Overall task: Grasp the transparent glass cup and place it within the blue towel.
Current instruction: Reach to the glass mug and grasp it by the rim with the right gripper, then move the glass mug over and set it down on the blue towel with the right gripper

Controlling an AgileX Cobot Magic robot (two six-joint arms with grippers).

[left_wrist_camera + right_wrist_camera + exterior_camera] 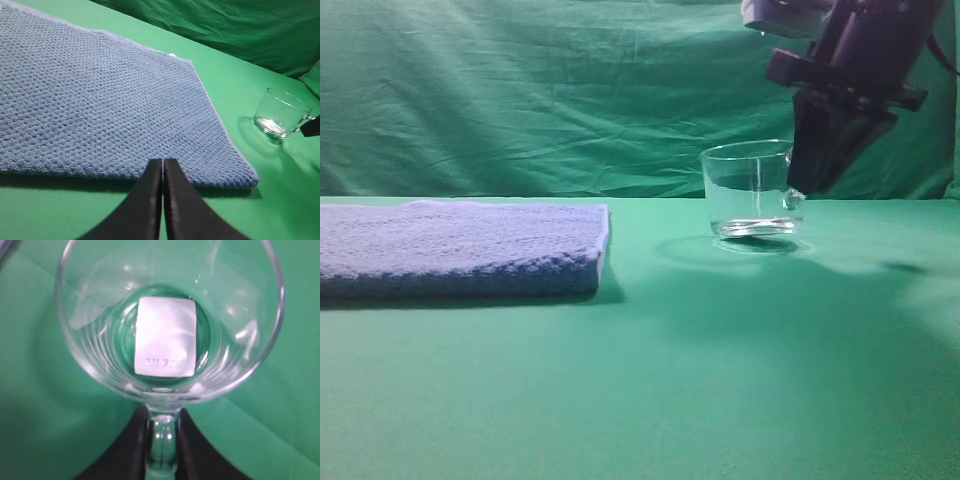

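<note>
Currently: right tool (161, 440) pinched narrow on handle of transparent glass cup (750, 190), counter's right side. Step: grasp. Next: lift, carry left onto blue towel (460, 245).

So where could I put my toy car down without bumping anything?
The green cloth between the blue towel and the glass cup is bare, and so is the wide front strip. The towel's flat top is free too. It's crowded at the cup, where the right gripper has its jaws around the handle.

A clear glass cup (752, 190) with a white label, a knobbly blue-lavender towel (460, 250), green cloth (720, 380) everywhere.
</note>
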